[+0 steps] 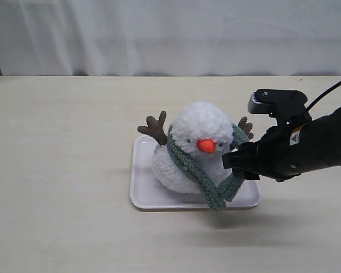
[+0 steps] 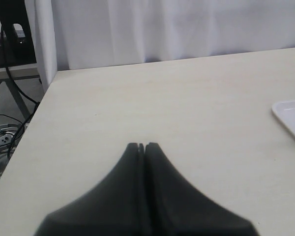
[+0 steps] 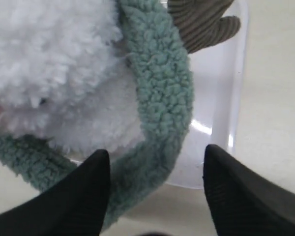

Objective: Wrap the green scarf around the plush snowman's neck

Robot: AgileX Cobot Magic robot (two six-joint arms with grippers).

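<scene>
The plush snowman (image 1: 194, 143) sits on a white tray (image 1: 145, 193), with orange nose and brown twig arms. The green scarf (image 1: 188, 165) runs round its neck, and its two ends cross in front at the tray's near edge. My right gripper (image 1: 237, 160) hovers at the snowman's right side, open, its fingers apart over the scarf's right end (image 3: 160, 103) without holding it. In the right wrist view the white plush snowman (image 3: 49, 64) fills one side. My left gripper (image 2: 141, 145) is shut on nothing, over bare table away from the tray.
The tray's corner (image 2: 291, 118) shows in the left wrist view. A white curtain (image 1: 170, 34) hangs behind the table. The table's left edge (image 2: 32, 123) drops to cables and a stand on the floor.
</scene>
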